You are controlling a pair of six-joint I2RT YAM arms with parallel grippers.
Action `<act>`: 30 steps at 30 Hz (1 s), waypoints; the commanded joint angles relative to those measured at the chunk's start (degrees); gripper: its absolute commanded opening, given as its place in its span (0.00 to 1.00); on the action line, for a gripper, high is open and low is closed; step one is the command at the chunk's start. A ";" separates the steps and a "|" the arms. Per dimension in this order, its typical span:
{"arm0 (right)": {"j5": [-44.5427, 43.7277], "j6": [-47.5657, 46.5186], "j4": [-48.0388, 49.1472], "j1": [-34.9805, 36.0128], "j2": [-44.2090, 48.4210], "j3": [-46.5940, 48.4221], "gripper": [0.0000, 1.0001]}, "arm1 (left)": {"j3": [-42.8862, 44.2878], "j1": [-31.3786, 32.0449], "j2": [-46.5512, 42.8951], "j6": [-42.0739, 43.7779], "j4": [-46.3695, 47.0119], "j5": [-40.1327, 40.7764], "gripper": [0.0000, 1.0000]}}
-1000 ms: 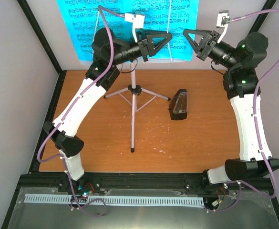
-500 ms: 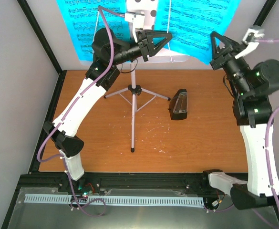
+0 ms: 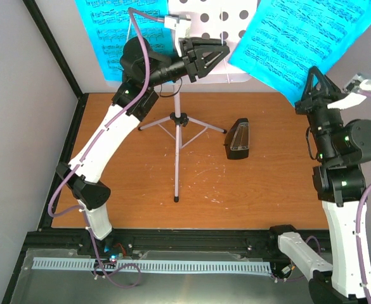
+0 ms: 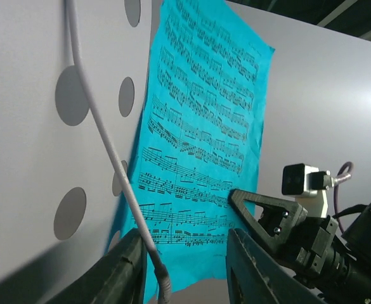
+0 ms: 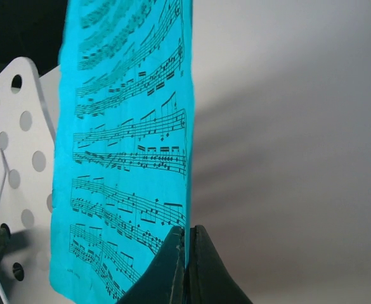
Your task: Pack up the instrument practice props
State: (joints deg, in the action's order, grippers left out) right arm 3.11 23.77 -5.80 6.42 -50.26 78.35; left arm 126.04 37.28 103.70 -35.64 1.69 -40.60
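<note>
The white tripod music stand (image 3: 177, 145) stands mid-table, and the right half of its hole-punched desk (image 3: 220, 22) is bare. One cyan sheet-music page (image 3: 109, 31) still rests on the desk's left half. My right gripper (image 3: 316, 81) is shut on the edge of a second cyan page (image 3: 299, 38) and holds it tilted, right of the stand. The right wrist view shows the jaws (image 5: 185, 253) pinching that page (image 5: 128, 145). My left gripper (image 3: 218, 54) is open at the desk's lower edge, with a thin white wire (image 4: 103, 139) between its fingers (image 4: 185, 272). The black metronome (image 3: 238, 139) stands right of the tripod.
Grey walls close the left, back and right sides. A black frame rail (image 3: 58, 57) runs along the table's left edge. The tripod's legs (image 3: 201, 123) spread across the table's middle. A white slotted strip (image 3: 147, 265) lies on the front ledge below the arm bases.
</note>
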 commanded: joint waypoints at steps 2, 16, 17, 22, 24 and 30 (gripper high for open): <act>-6.64 -1.50 -1.29 -0.26 5.38 -3.14 0.03 | 0.32 0.67 -2.84 0.83 0.85 -0.96 0.40; -4.71 9.84 -13.42 -0.25 20.47 -22.56 0.03 | -8.24 0.69 -9.09 2.50 1.22 -6.08 0.69; -4.02 11.57 -14.11 -0.26 21.56 -24.77 0.03 | -8.46 0.69 -9.36 2.65 1.09 -7.48 0.70; -2.40 19.89 -16.01 -0.24 27.52 -36.85 0.03 | -12.22 0.69 -12.39 4.70 -0.87 -11.02 0.80; -2.93 22.58 -17.07 -0.22 29.90 -41.39 0.03 | -17.20 0.69 -14.95 5.75 -0.39 -11.03 0.81; -5.35 29.98 -21.44 -0.23 36.03 -51.86 0.03 | -29.63 0.69 -22.53 9.22 1.25 -14.40 0.83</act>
State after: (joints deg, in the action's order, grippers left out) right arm -0.56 46.39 -23.77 6.39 -17.39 30.55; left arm 101.12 37.41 85.43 -30.46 1.78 -51.07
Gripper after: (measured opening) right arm 0.031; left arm 0.826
